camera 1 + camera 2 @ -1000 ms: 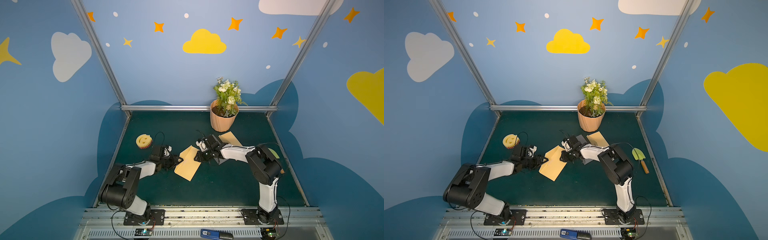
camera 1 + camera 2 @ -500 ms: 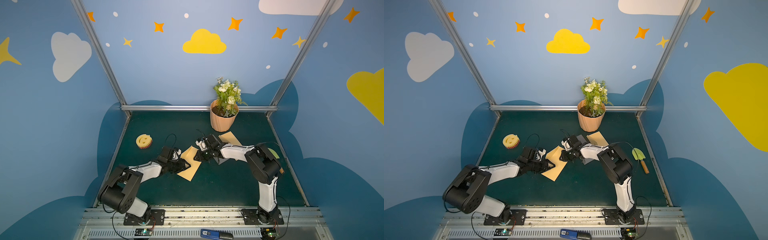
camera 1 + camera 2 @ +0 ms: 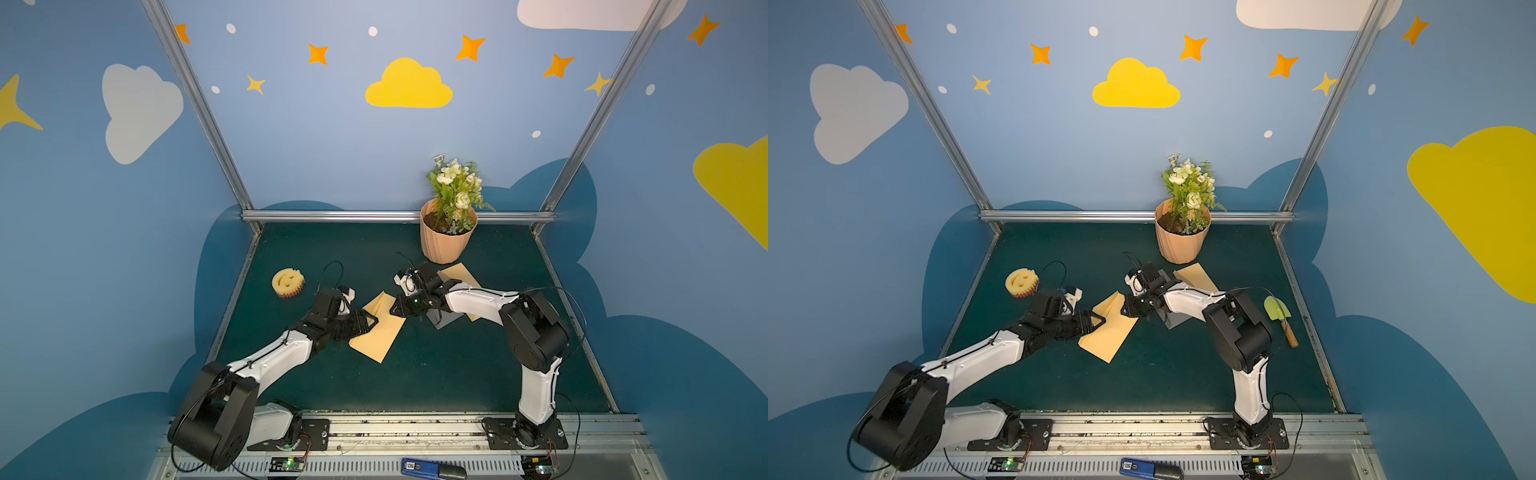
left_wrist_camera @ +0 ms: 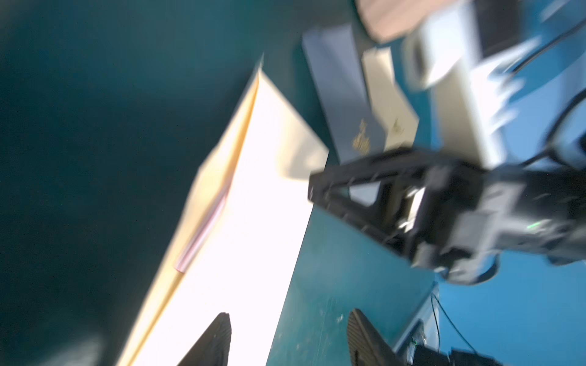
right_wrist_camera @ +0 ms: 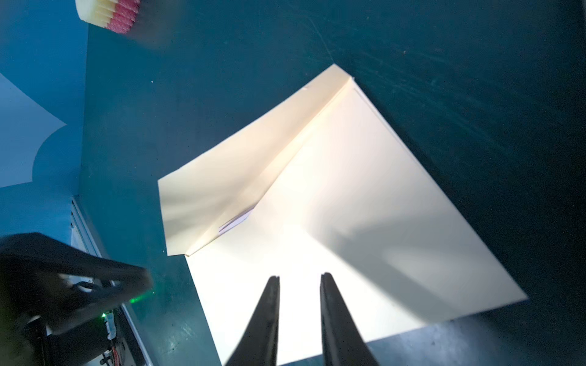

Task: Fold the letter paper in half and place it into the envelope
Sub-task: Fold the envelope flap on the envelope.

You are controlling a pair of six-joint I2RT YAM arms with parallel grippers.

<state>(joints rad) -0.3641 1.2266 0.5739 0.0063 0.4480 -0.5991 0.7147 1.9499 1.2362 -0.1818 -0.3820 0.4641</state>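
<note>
The cream envelope [image 3: 380,332] lies flat on the green table with its flap folded open [image 5: 222,177]. A thin pale strip [image 5: 236,221] shows in its mouth, and I cannot tell if that is the letter paper. My left gripper [image 3: 371,322] is at the envelope's left edge, open. One of its fingers [image 4: 218,329] is over the envelope and the other is over bare table. My right gripper [image 3: 395,309] hangs over the envelope's right corner. Its fingers [image 5: 329,304] are slightly apart with nothing between them.
A grey card [image 3: 446,320] and a tan one [image 3: 459,272] lie under the right arm. A potted plant [image 3: 446,237] stands at the back. A smiley sponge [image 3: 287,282] is at the left, and a green trowel [image 3: 1278,311] lies at the right.
My left gripper has risen at the envelope's edge and its jaws have spread wider. The right gripper has stayed over the envelope, its jaws a little narrower.
</note>
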